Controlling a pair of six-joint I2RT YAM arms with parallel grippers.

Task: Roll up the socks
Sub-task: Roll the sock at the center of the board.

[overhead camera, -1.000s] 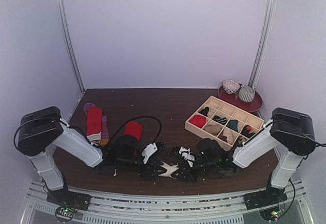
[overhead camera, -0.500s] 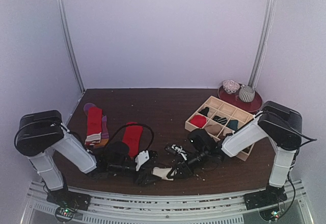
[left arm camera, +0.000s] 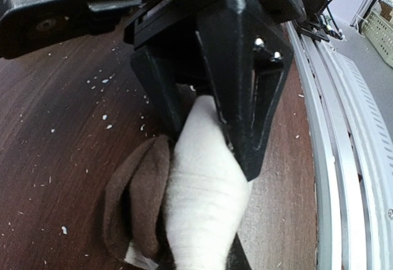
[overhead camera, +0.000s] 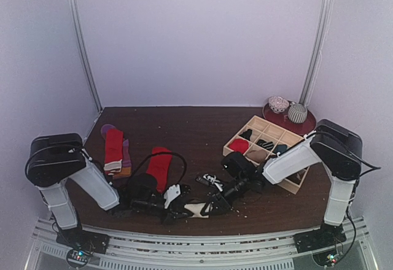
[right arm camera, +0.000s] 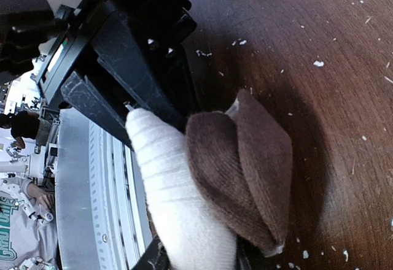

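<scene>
Both arms lie low over the table [overhead camera: 184, 129], forearms slanting inward to meet at 6 o'clock. The left gripper [overhead camera: 183, 207] pinches one end of a cream sock [left arm camera: 202, 184], jaws almost together. The right gripper [overhead camera: 212, 205], at the sock's 3 o'clock, is opening around the other end. Brown fabric [right arm camera: 245, 172] lies folded against the sock.

Low in the left wrist view, the cream sock [left arm camera: 206, 190] is showing a soft, matt ribbed knit, and its brown part [left arm camera: 138, 196] is looking like a napped, velvety cloth. Above it, the right gripper [left arm camera: 212, 150] is showing matt black plastic with small shiny screw heads [left arm camera: 261, 42]. The table [left arm camera: 55, 135] is showing dark wood grain, faintly glossy, speckled with white flecks. At the right edge, a rail [left arm camera: 344, 159] is gleaming like brushed metal.
</scene>
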